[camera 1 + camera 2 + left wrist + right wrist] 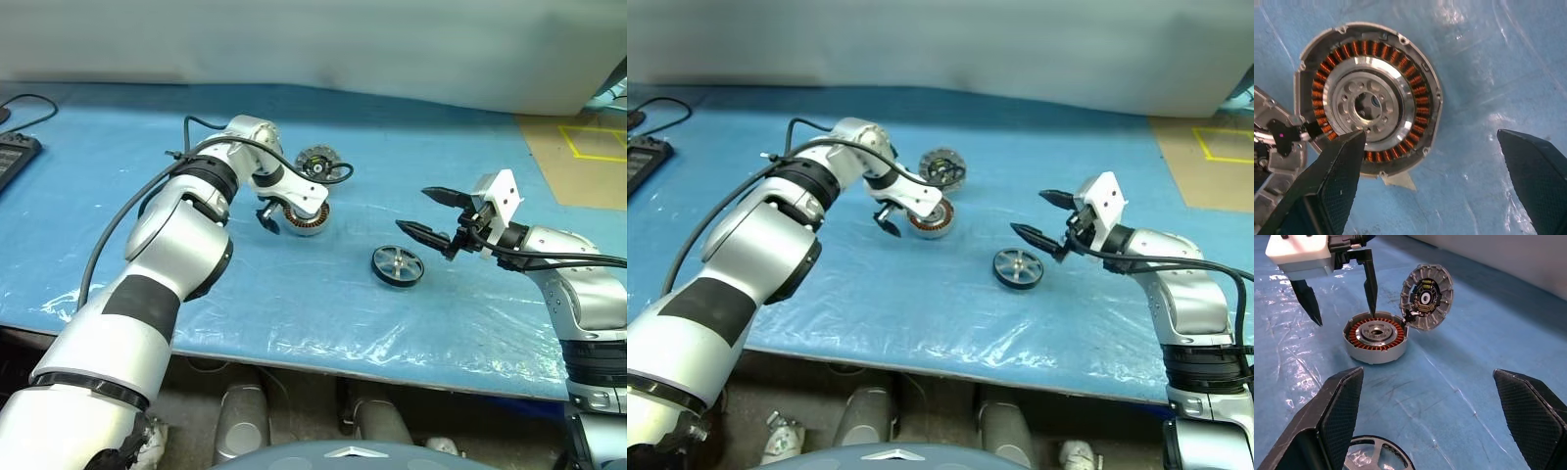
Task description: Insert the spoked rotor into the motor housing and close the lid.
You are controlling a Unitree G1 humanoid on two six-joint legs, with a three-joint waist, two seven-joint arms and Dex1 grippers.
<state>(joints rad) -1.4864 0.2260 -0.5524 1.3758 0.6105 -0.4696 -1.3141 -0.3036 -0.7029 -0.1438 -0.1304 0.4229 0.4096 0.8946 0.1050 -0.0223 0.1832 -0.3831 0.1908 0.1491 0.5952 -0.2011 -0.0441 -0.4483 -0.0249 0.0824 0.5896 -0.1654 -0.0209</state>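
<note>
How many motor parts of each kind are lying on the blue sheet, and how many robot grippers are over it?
Spoked rotor: 1
Motor housing, copper windings showing: 1
Lid, standing open at the housing's edge: 1
Grippers, both open: 2 (left gripper, right gripper)
Total: 5

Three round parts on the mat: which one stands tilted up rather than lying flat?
The lid: it stands tilted open at the motor housing's edge. The housing and the spoked rotor lie flat.

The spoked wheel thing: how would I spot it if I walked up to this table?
Look at the blue-covered table. Near its middle, just below the right gripper, lies the spoked rotor, flat and alone. Unlike the copper-wound motor housing and the upright lid behind it, it has a black rim and silver spokes.
</note>
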